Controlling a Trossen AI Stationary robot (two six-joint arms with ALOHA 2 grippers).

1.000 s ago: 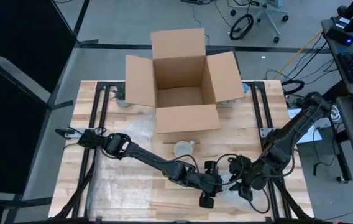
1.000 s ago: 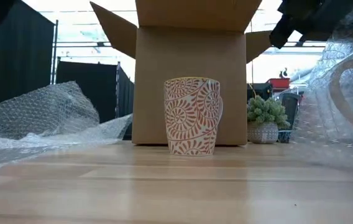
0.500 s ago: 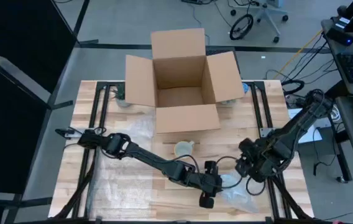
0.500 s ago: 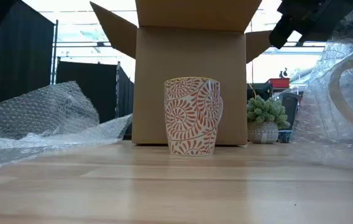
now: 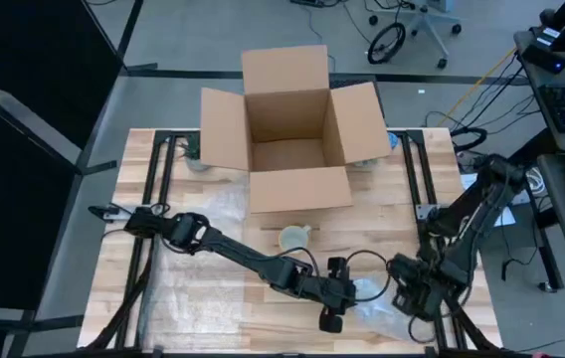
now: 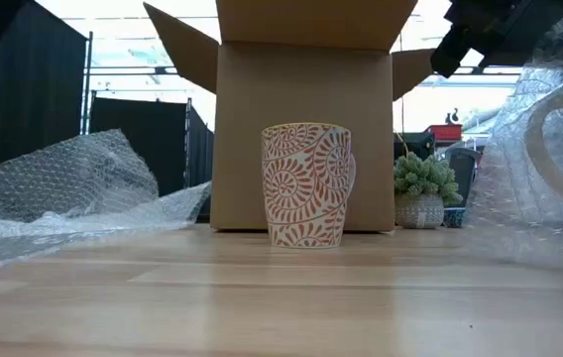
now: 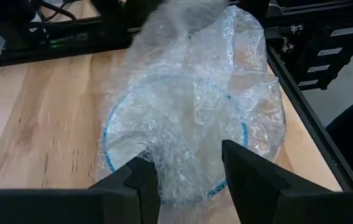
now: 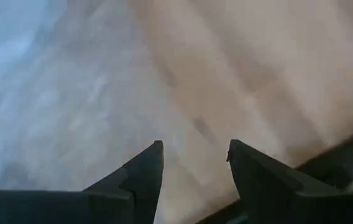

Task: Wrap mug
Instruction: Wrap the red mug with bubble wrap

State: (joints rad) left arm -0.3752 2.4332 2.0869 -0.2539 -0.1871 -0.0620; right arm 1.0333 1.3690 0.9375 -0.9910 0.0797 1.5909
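The mug (image 6: 307,184), glossy ceramic with orange swirls, stands upright on the pale plank table (image 5: 213,298) just in front of the open brown cardboard box (image 5: 287,129). My left gripper (image 7: 189,180) is parted around crinkled clear bubble wrap (image 7: 195,106) covering a round blue-rimmed shape near the table's edge. My right gripper (image 8: 192,168) is spread and empty above blurred wood beside it.
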